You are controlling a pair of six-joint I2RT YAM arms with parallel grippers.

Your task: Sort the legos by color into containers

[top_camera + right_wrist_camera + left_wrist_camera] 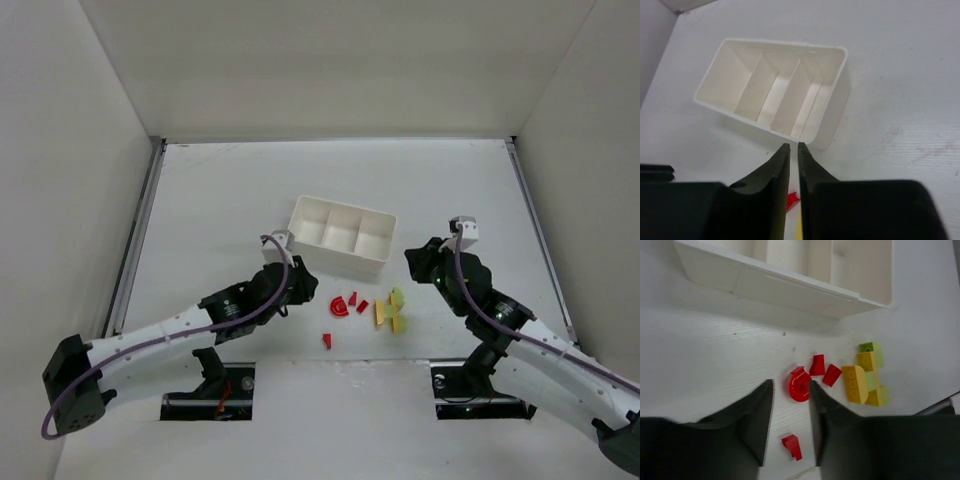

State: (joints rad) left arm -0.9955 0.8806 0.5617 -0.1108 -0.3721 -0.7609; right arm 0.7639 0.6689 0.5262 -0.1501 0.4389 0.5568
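The white three-compartment tray sits mid-table; no brick shows inside it in the right wrist view. In front of it lie a red round piece, two small red bricks, a lone red brick and a yellow-orange and pale-green cluster. My left gripper is open and empty. In its wrist view the gripper hovers with the red round piece just past its tips and the lone red brick between its fingers below. My right gripper is shut and empty, near the tray's right corner.
The tray's near wall stands just beyond the bricks. White enclosure walls surround the table, with metal rails along its left and right edges. Both arm bases are at the near edge.
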